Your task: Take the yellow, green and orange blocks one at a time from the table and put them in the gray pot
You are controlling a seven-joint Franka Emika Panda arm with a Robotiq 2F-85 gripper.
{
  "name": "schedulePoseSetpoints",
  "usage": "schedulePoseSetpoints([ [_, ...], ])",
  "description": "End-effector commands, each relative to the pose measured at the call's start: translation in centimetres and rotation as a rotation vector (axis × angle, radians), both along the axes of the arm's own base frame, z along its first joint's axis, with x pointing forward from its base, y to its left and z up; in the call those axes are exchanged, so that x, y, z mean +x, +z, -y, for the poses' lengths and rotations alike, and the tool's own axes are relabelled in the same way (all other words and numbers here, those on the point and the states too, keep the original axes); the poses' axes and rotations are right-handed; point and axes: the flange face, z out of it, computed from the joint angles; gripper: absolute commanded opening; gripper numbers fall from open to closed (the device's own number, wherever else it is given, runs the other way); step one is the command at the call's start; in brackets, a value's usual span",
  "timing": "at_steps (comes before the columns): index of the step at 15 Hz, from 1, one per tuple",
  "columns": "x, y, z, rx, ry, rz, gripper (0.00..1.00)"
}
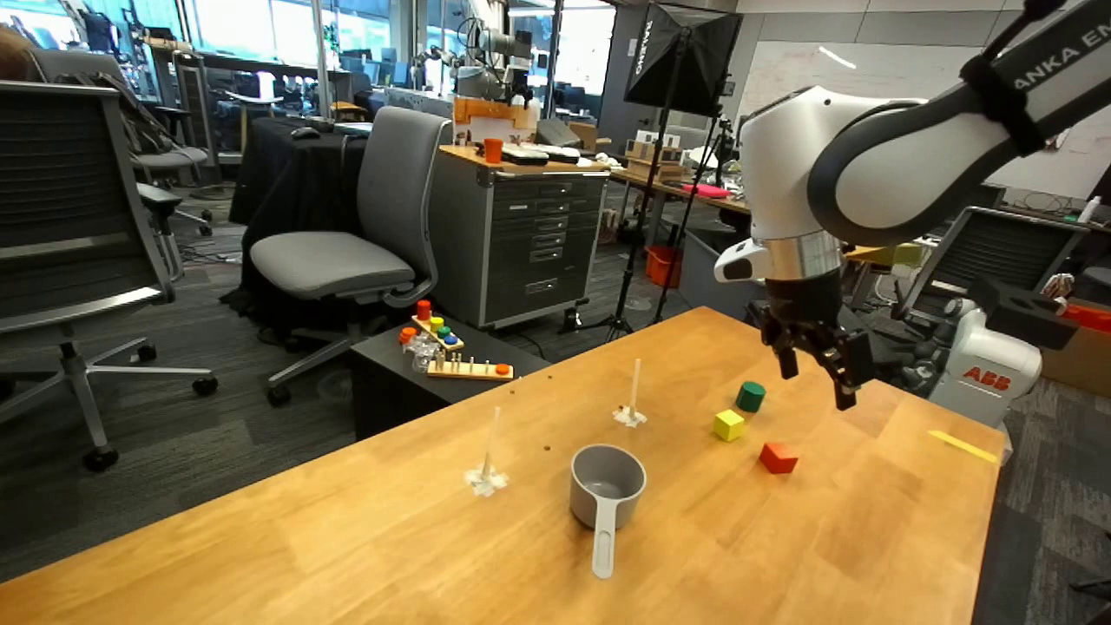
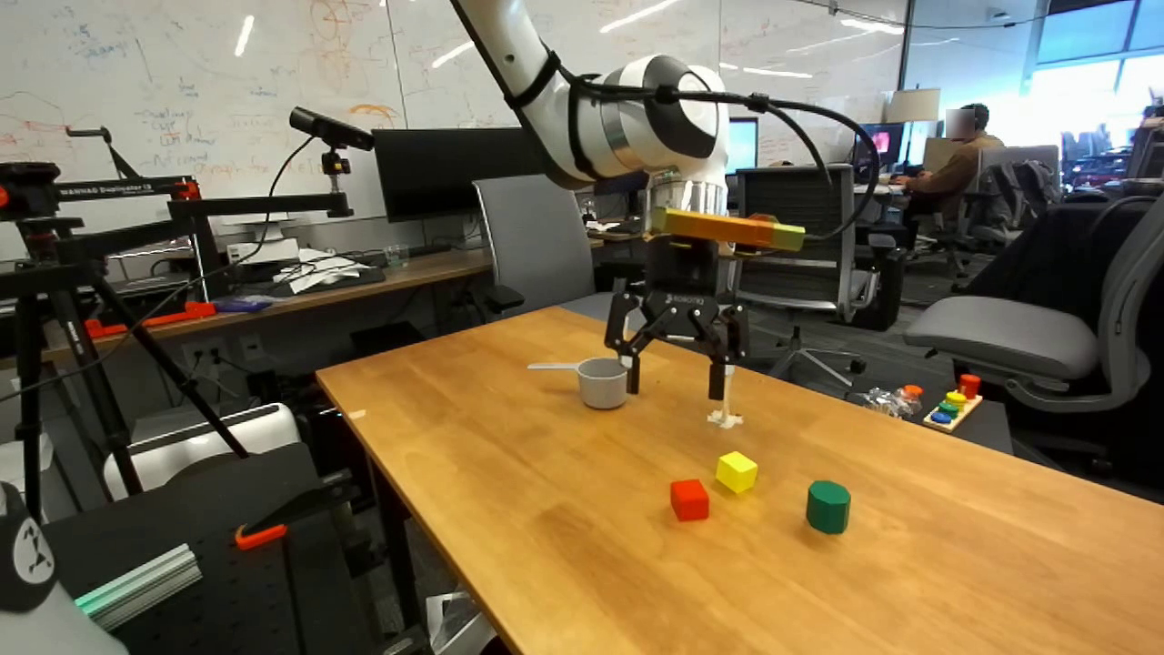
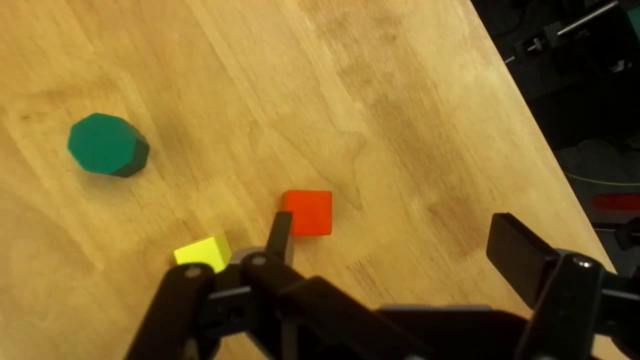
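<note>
My gripper (image 1: 817,386) hangs above the table with its fingers wide apart and nothing between them. In the wrist view the orange block (image 3: 310,212), a red-orange cube, lies below; one fingertip (image 3: 280,235) overlaps its corner in the picture. Beside it sits the yellow block (image 2: 737,472), partly covered by that same finger in the wrist view. The green block (image 3: 102,145) is a many-sided prism standing a little apart from those two. In both exterior views the gray pot (image 2: 603,389) stands upright on the table, its handle (image 1: 604,547) sticking out. The wrist view does not take it in.
Two thin upright pegs are fixed to the table with white tape, one peg (image 1: 634,391) near the green and yellow blocks, another peg (image 1: 490,443) beyond the pot. A yellow tape strip (image 1: 962,445) marks the table near one edge. A low black stand with toys (image 1: 469,369) adjoins the table.
</note>
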Motion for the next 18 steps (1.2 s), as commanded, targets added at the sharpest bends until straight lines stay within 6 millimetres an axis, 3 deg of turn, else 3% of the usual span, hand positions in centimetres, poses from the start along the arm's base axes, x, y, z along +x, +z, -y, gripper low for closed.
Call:
schedulePoseSetpoints([
  [1, 2.5, 1.7, 0.3, 0.022, 0.007, 0.041, 1.00],
  [6, 4.6, 1.3, 0.9, 0.011, 0.000, 0.063, 1.00],
  [13, 6.4, -3.6, 2.4, -0.017, -0.034, 0.028, 1.00],
  [18, 7.9, -5.8, 2.6, -0.030, -0.046, 0.028, 1.00],
])
